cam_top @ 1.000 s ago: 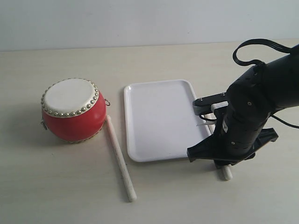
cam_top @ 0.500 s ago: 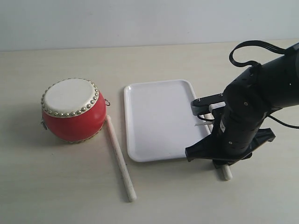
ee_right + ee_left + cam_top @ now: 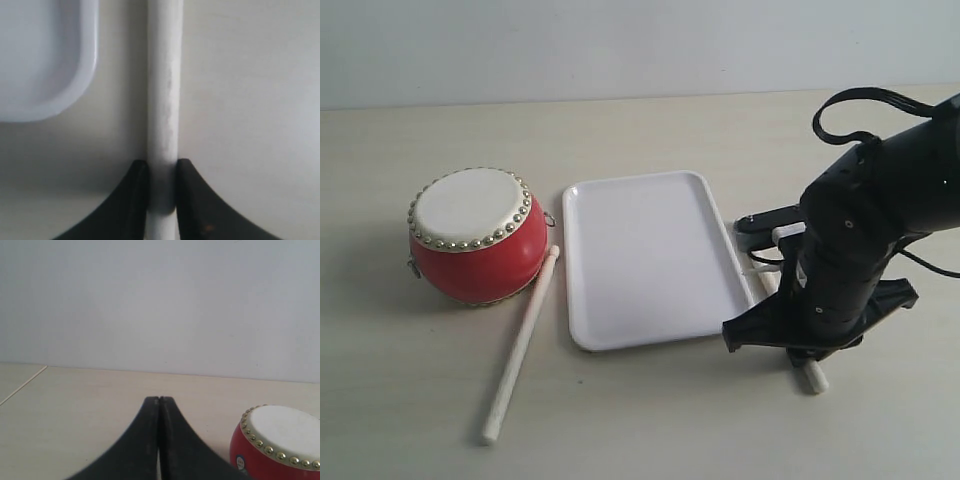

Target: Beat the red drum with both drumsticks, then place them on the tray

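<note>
The red drum [image 3: 475,237] stands upright at the left, also seen in the left wrist view [image 3: 272,445]. One drumstick [image 3: 521,344] lies on the table, its upper end against the drum's base beside the tray's left edge. The white tray [image 3: 650,255] lies in the middle with nothing on it. My right gripper [image 3: 162,167] is shut on the second drumstick [image 3: 164,90], which lies low along the tray's right side; its end [image 3: 812,378] shows below the right arm [image 3: 850,250]. My left gripper [image 3: 159,401] is shut on nothing, off to the drum's side.
The pale table [image 3: 650,420] runs back to a white wall [image 3: 620,45]. The tray's rounded corner [image 3: 45,60] sits close beside the held stick. The right arm's black cable [image 3: 865,100] loops above it.
The tray has slid left toward the drum. The loose drumstick has swung, its near end moving left. The right arm has shifted slightly with its stick.
</note>
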### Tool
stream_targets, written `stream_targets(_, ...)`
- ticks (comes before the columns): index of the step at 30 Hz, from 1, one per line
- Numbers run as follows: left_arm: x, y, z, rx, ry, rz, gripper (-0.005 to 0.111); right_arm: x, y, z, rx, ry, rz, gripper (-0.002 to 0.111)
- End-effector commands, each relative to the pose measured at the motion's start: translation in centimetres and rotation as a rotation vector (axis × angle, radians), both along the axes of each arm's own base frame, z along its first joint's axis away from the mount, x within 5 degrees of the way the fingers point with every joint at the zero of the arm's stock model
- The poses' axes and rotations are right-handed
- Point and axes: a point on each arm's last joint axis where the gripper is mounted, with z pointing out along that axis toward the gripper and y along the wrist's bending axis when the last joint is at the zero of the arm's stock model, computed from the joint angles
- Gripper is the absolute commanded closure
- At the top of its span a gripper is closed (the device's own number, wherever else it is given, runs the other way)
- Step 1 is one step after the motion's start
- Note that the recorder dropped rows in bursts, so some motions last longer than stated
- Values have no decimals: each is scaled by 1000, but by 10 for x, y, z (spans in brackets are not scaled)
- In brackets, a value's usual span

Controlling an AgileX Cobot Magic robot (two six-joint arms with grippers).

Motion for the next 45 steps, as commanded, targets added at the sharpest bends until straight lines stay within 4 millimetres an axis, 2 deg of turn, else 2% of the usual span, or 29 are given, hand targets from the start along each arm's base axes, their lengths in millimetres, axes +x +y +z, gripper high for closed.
stream_targets(1,0,0,-1,-9,-2,2,107,-4,-5,23,5,-44,-4,108)
stream_targets(5,0,0,-1,-9,-2,2,107,-9,-16,54,-31,-115,-6,108)
stream_targets(8,0,0,-1,-11,-2,2,107,-21,-25,77,-16,-161,-7,108)
stream_targets(12,0,0,-1,-11,-2,2,107,-45,-41,106,45,-264,21,108)
stream_targets(21,0,0,-1,-10,-2,2,107,-105,-81,146,159,-476,77,108)
stream_targets(29,0,0,-1,-11,-2,2,107,-132,-96,165,222,-581,124,108)
stream_targets(36,0,0,-1,-6,-6,2,107,-134,-97,163,198,-552,175,108)
stream_targets(38,-1,0,5,-9,-65,-3,107,-134,-96,164,195,-563,189,108)
stream_targets(40,-1,-1,13,-104,-154,-17,107,-133,-96,164,192,-570,206,108)
stream_targets(45,-3,-2,22,-643,-280,-105,107,-132,-96,164,179,-580,236,108)
